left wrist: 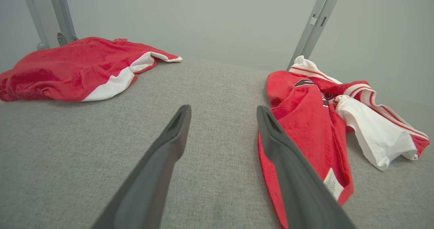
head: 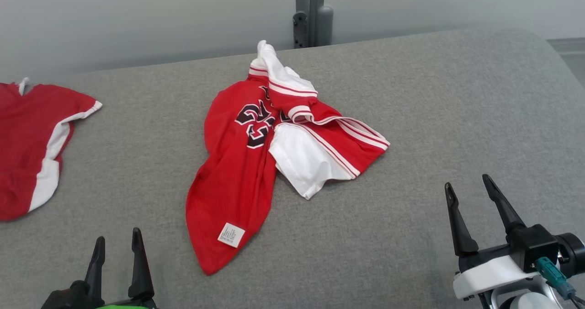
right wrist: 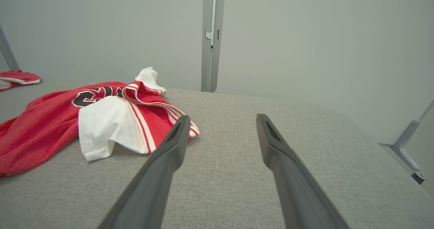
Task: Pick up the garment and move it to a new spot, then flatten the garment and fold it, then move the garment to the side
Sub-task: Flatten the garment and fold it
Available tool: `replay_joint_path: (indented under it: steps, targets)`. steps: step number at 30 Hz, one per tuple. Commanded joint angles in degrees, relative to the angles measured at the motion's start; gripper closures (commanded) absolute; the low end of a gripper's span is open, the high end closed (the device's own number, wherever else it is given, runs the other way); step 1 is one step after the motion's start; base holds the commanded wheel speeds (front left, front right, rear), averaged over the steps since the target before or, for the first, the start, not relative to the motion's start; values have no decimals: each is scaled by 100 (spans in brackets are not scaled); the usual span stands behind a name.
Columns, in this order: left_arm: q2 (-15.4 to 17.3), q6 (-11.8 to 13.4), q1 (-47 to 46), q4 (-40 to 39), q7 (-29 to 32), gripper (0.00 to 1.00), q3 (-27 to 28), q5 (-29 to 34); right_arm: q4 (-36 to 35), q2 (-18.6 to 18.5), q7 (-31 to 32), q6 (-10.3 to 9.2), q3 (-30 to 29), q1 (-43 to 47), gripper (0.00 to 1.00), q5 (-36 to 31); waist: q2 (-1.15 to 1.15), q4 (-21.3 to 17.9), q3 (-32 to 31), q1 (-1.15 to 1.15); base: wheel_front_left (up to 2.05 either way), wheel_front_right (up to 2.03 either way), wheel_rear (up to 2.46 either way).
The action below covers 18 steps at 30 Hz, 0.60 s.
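Basketball jersey point(head: 237, 162), red with white trim and black numerals, lies crumpled on the grey padded surface point(head: 434, 117), directly in front of the metal post point(head: 310, 12) that rises behind the far edge. Its long axis runs from a bunched white end nearest the post to a pointed red hem corner farthest from the post, care label point(head: 231, 234) showing, and slants toward my left side. A white-lined flap spreads to the right of that line.

My left pincer point(head: 118, 235) hangs wide open and empty, farther from the post than the hem corner and just to its left. Seen along its own fingers, the hem sits right beside the right-hand finger. My right pincer point(head: 468, 181), equally spread and holding nothing, stands well right of the post's line, apart from the striped flap. A second red-and-white garment point(head: 27, 140) lies far left of the post.

By my reckoning the pick-up is not yet begun. The left arm is nearer, and the labelled corner looks the easiest first pinch.
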Motion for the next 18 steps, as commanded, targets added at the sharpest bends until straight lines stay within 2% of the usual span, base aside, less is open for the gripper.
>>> replay_joint_path:
  steps: [1, 8, 18]
  targets:
    - [-59, -103, 173, -66, 0, 0, 114, 140, 62, -3, -17, -6, 13, 89, 0, 11, 0, 495, -461, 0, 0, 0, 0]
    - [-207, -430, 516, -197, 1, 0, 404, 569, 351, 72, -18, -6, 185, 110, 0, -12, 0, 672, -552, 0, 0, 0, 0]
    - [-218, -564, 403, -322, 1, 0, 301, 594, 482, 165, -17, -6, 237, 137, 0, 39, 0, 661, -560, 0, 0, 0, 0]
